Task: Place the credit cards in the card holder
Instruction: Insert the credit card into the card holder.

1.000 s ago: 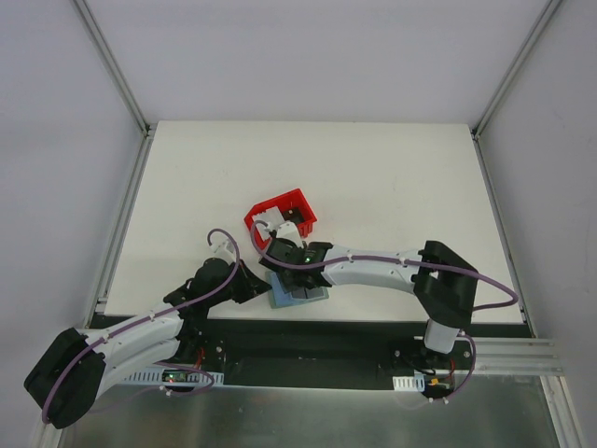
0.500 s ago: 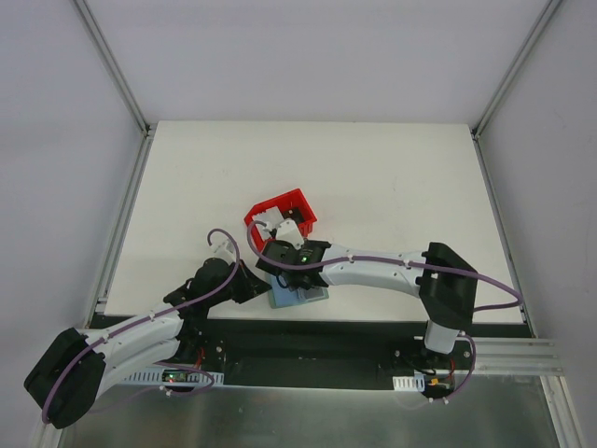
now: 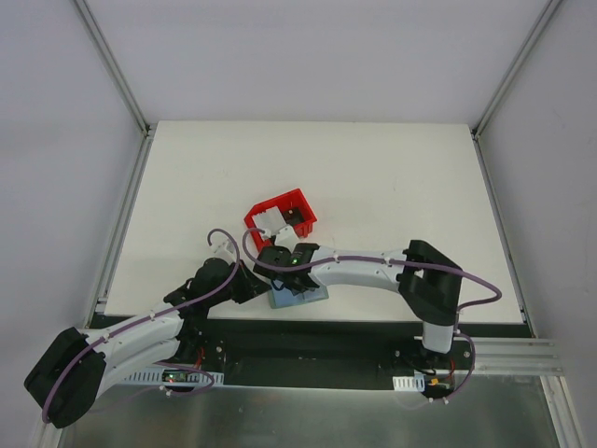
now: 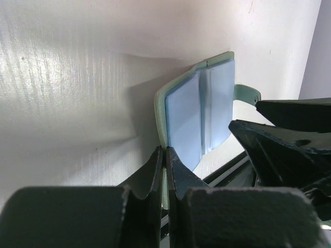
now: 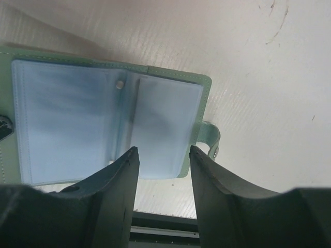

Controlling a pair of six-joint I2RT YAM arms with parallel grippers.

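We see the white table (image 3: 373, 177) carrying everything. Near its middle sits the red bin (image 3: 287, 196), and inside it we make out what look like the credit cards (image 3: 270, 222), one pale and one dark. Closer to the arms, at the table's near edge, the card holder (image 5: 77, 119) lies open with its blue-grey pockets up and its snap tab (image 5: 212, 140) sticking out at one side. The left hand (image 4: 165, 157) is pressed together, pinching the holder's green border. The right hand (image 5: 163, 165) hangs over the open pockets, fingers spread, with nothing between them.
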